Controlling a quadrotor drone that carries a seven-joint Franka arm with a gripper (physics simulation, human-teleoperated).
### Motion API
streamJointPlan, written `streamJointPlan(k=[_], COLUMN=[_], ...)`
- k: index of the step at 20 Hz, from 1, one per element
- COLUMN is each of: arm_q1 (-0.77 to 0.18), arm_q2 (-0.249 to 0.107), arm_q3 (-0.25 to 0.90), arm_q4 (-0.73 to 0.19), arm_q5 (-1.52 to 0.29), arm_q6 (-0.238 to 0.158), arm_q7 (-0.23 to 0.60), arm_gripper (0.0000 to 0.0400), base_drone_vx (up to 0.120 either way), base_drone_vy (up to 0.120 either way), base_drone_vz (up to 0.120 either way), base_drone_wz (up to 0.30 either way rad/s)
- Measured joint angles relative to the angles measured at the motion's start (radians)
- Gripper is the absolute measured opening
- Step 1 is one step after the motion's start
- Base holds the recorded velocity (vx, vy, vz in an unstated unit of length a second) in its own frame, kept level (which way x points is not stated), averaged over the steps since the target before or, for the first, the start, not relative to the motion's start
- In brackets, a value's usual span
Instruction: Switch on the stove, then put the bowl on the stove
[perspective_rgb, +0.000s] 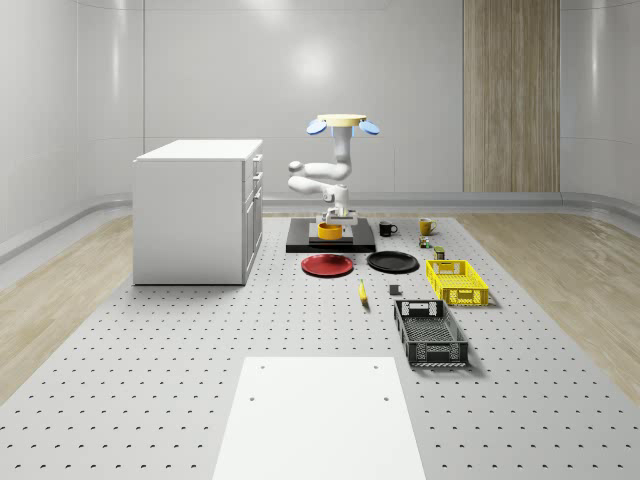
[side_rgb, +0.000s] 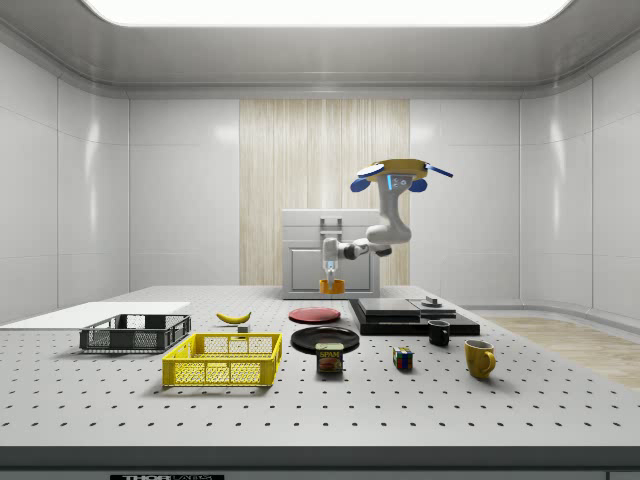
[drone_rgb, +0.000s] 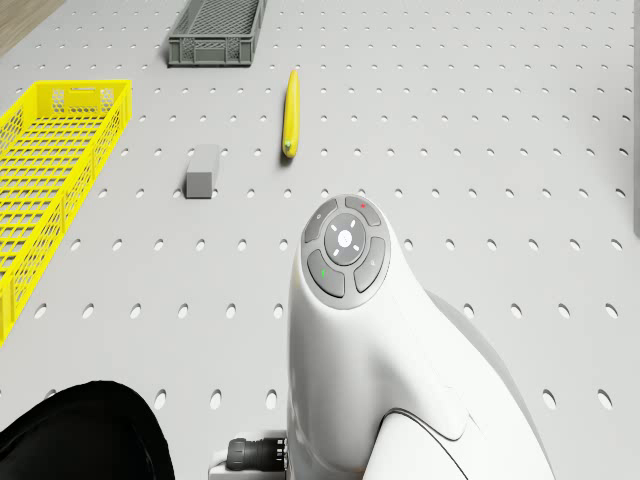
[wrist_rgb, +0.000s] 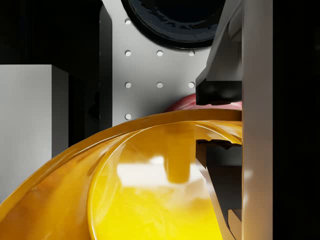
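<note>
The black stove lies flat on the table beside the white cabinet. My drone hovers above it, the arm folded down in front. The gripper is shut on the rim of the orange-yellow bowl, which hangs in the air. In the side view the bowl hangs under the gripper, just off the stove's edge and above the red plate. In the wrist view one finger stands at the bowl's rim.
A red plate and a black plate lie before the stove. A yellow basket, grey basket, banana, black mug and yellow mug stand to the whole-scene view's right. The cabinet is at its left.
</note>
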Motion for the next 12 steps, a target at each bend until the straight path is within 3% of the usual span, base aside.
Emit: streamJointPlan(k=[12], arm_q1=[-0.001], arm_q2=[-0.004], arm_q3=[0.0], arm_q4=[0.0], arm_q5=[0.002], arm_q6=[0.004], arm_q7=[0.001], arm_gripper=[0.01], base_drone_vx=[-0.12], base_drone_vy=[0.0], base_drone_vz=[0.0], base_drone_wz=[0.0])
